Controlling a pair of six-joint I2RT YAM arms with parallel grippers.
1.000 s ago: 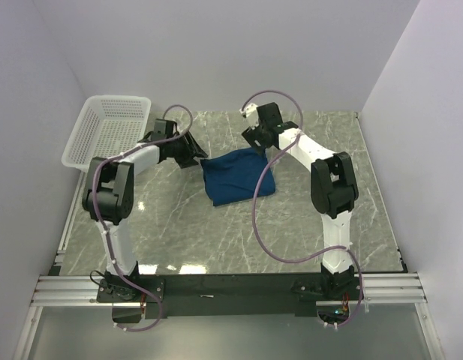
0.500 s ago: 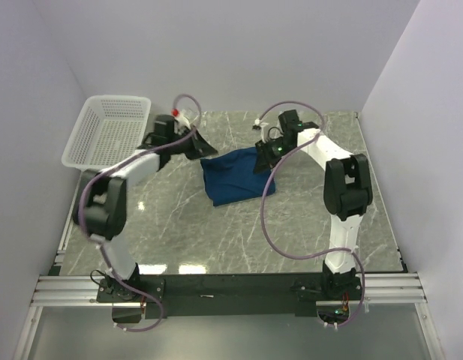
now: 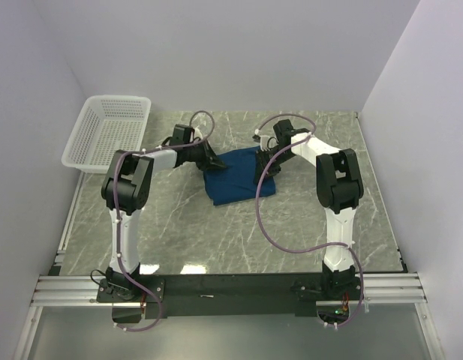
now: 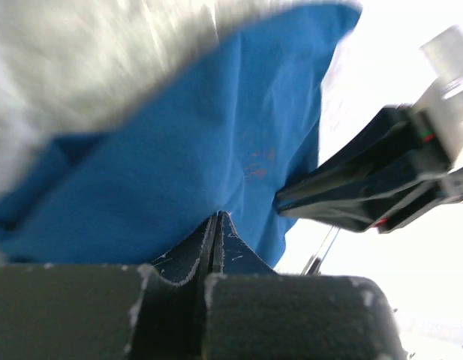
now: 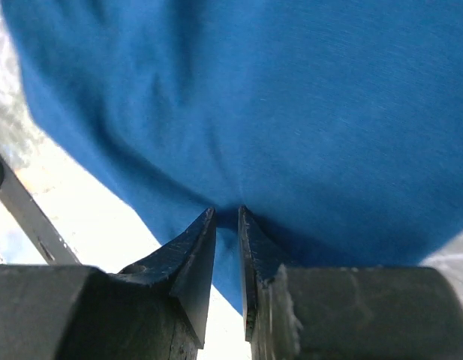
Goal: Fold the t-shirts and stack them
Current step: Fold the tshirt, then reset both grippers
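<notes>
Top view: one blue t-shirt (image 3: 233,180) lies as a rumpled, roughly folded bundle on the grey marble table (image 3: 216,240), just toward 12 o'clock from table centre.

Left gripper (image 3: 214,160) is down at the shirt's 10 o'clock corner, with its arm reaching in low from 9 o'clock. Left wrist view:
- Fingertips (image 4: 187,253) are pressed flat together.
- The blue cloth is drawn to a peak right at the tips, which reads as a pinch on a thin edge of the shirt.
- Cloth fans up and away from the tips and fills most of that view.
- There's a small faint reddish mark on it near centre.

Right gripper (image 3: 266,168) is at the shirt's 3 o'clock edge, with its arm coming in from 2 o'clock. Right wrist view:
- Fingertips (image 5: 195,238) are nearly together, with only a narrow slit between them.
- A fold of blue cloth is bunched in the slit, so it's pinching the shirt.
- Cloth fills the upper part of the frame and is slightly blurred.

The right gripper also shows in the left wrist view at 3 o'clock, its black fingers against the shirt's edge.

White plastic mesh basket (image 3: 79,146) sits at the table's 10 o'clock corner, well apart from the shirt and both grippers. Purple cables (image 3: 261,225) loop along each arm.
</notes>
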